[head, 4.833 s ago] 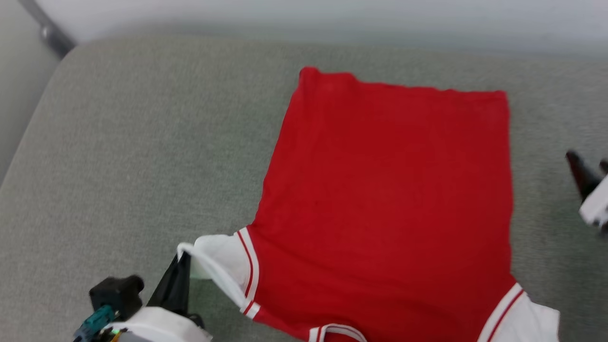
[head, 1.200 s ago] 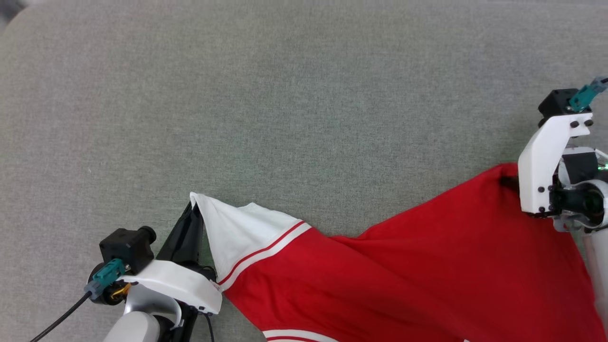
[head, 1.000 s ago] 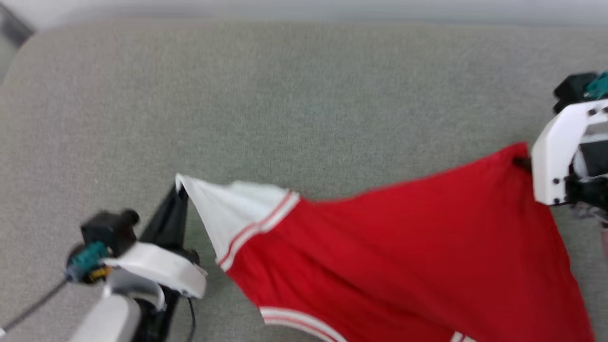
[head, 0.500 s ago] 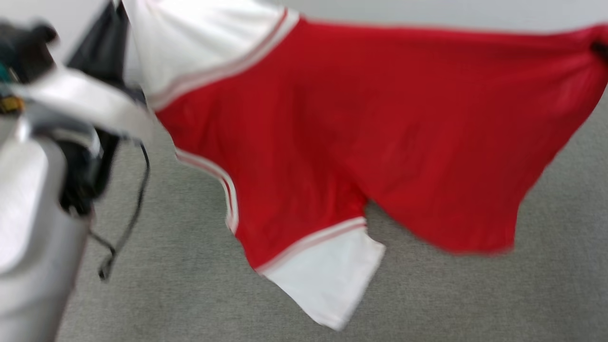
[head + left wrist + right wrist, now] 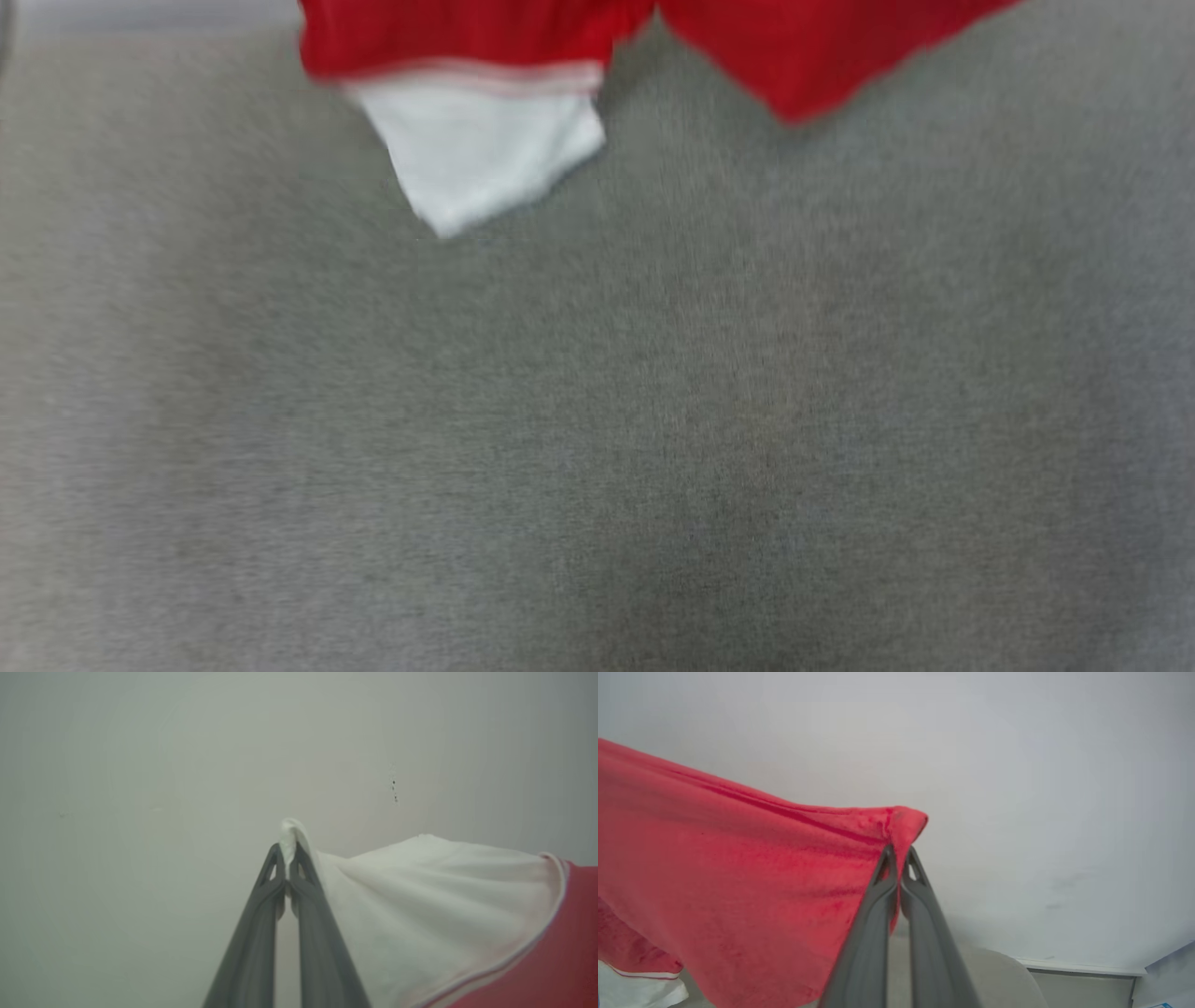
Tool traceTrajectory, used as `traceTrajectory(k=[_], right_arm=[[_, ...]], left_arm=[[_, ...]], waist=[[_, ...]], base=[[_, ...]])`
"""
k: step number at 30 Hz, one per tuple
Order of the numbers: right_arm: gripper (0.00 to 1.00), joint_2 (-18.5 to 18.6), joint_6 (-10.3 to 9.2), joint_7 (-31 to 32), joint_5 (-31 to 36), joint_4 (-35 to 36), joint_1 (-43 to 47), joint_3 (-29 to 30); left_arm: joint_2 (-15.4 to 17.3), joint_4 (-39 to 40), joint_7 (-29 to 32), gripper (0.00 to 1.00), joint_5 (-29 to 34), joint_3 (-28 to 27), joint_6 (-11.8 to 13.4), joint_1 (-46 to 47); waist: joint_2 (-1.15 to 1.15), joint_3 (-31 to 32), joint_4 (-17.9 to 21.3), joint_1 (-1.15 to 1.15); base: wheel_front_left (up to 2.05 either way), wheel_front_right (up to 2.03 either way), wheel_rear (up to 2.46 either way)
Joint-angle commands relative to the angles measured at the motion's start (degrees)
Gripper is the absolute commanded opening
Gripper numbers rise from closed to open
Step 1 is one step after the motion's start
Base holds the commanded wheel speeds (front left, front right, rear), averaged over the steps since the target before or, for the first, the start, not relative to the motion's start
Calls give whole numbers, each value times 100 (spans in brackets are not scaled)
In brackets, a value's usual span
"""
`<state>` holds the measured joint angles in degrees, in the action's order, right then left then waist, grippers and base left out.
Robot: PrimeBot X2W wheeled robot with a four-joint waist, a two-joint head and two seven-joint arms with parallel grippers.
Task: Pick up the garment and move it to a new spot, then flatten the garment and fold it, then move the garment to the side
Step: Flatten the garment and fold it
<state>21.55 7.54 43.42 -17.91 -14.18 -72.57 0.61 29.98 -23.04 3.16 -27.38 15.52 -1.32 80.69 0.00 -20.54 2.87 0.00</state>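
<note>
The grey cushioned surface spreads below. Above its far part the garment hangs in the air, stretched between the arms. Its long axis runs left to right, and a white sleeve and a red corner dangle down. The left gripper is clamped on the other sleeve's tip, and the right gripper pinches a red corner. This looks like the carry to a new spot. The next move calls for lowering the garment evenly, spread flat.

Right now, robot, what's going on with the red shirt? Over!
Left gripper jaws shut on white sleeve tip. Right gripper jaws shut on red corner. Jersey T-shirt held up over grey cushion. No obstacle seen.
</note>
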Motion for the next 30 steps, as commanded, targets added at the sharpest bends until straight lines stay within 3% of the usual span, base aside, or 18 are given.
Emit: traceTrajectory(k=[1, 12, 20, 30], right_arm=[[0, -29, -10, -220, 103, -92, -300, 11], [0, -232, -9, -2100, 496, -1120, -2064, -343], [0, -248, -9, -2937, 252, -1932, -2630, -896], [0, -190, -8, -3364, -442, -2934, -2554, -1920]], left_arm=[[103, -152, -41, 0, 79, -45, -1, 377], [140, -809, -393, 0, 377, -1, -104, 2144], [26, -997, -543, 0, 282, -23, -41, 2208], [-104, -1293, -843, 0, -12, -79, -104, 1529]], waist=[[0, -718, 237, 0], [0, -1900, 376, 0], [0, -2343, 345, 0], [0, -2515, 256, 0]], base=[[0, 0, 0], [0, 0, 0], [0, 0, 0], [0, 0, 0]])
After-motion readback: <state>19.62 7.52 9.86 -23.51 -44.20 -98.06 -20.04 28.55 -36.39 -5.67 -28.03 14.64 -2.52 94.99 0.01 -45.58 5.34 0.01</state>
